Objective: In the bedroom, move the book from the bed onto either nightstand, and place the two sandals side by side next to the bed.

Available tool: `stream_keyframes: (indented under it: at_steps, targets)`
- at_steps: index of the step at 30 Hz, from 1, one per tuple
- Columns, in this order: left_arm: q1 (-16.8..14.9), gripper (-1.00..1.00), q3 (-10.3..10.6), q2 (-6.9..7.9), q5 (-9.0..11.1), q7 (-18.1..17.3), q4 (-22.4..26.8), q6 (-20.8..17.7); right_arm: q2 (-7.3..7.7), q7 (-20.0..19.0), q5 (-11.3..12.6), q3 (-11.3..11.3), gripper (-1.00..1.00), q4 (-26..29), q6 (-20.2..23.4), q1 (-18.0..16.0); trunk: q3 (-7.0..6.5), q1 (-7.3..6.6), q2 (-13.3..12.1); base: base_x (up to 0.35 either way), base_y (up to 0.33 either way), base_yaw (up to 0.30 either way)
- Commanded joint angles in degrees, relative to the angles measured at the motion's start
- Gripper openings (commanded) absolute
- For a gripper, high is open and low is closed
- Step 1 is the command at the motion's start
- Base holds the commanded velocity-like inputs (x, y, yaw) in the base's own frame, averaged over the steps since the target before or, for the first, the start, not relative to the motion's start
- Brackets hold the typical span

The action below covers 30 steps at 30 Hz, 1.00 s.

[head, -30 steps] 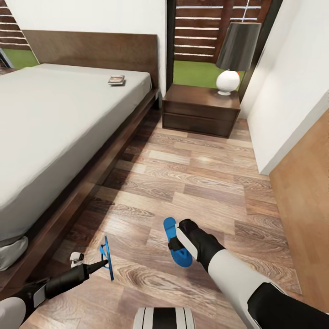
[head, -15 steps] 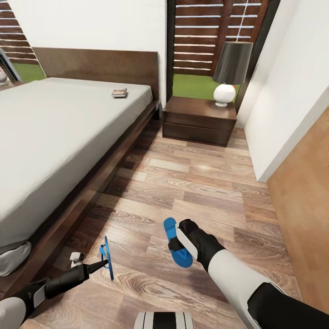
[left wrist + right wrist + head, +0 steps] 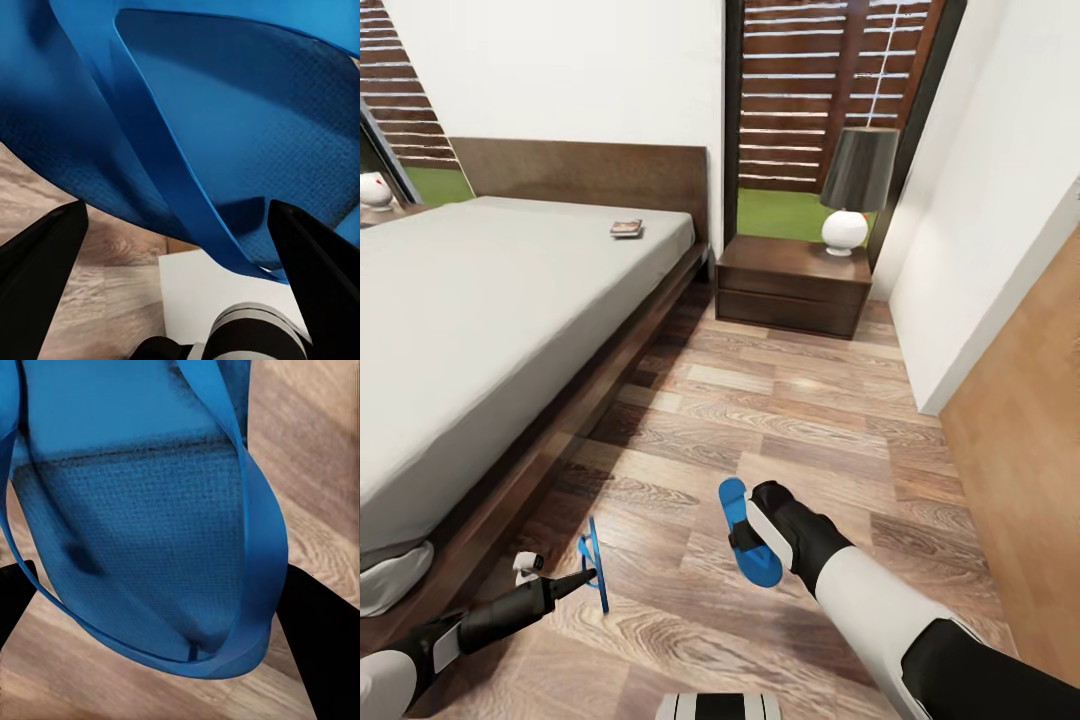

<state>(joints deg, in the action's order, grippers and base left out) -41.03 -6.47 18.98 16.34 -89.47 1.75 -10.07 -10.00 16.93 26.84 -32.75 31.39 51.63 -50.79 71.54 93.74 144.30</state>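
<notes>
The bed (image 3: pixel 470 330) is lying at left, the nightstand (image 3: pixel 792 285) beyond its head; the book (image 3: pixel 626 228) is resting on the mattress. Each gripper is pinching a sandal above the floor (image 3: pixel 780 420) — left gripper (image 3: pixel 588 574), left sandal (image 3: pixel 596 565); right gripper (image 3: pixel 745 540), right sandal (image 3: pixel 745 530).

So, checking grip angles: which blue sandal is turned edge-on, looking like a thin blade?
The flat blue sandal in the left hand, nearer the bed; the right hand's sandal shows its broad sole.
</notes>
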Motion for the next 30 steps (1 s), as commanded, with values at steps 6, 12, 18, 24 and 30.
stream_keyframes:
  at_steps: [6,12,18,24,30]
  targets:
    - [-0.01,-1.0,-0.39,-0.04,-0.49,-0.18,0.01,-0.57,0.0,0.56,0.66,-0.18,-1.0,-0.02,0.05,-0.05,-1.29,-0.16,-0.07,0.0,0.0,0.0]
    - [-0.01,-1.0,-0.35,-0.04,-0.47,-0.18,0.01,-0.56,0.0,0.6,0.66,-0.16,-1.0,-0.02,0.05,-0.04,-2.62,-0.32,-0.15,0.0,0.0,0.0]
    - [-0.01,-1.0,-0.31,-0.08,-0.49,-0.18,0.01,-0.57,0.0,0.64,0.67,-0.13,-1.0,-0.02,0.05,-0.02,-3.95,-0.47,-0.23,0.0,0.0,0.0]
    - [-0.01,-1.0,-0.3,-0.08,-0.49,-0.18,0.01,-0.56,0.0,0.65,0.61,-0.12,-1.0,-0.07,0.05,-0.02,-5.28,-0.63,-0.31,0.0,0.0,0.0]
    - [-0.01,-1.0,-0.3,-0.08,-0.44,-0.18,0.01,-0.56,0.0,0.65,0.58,-0.12,-1.0,-0.12,0.05,-0.03,-6.61,-0.78,-0.39,0.0,0.0,0.0]
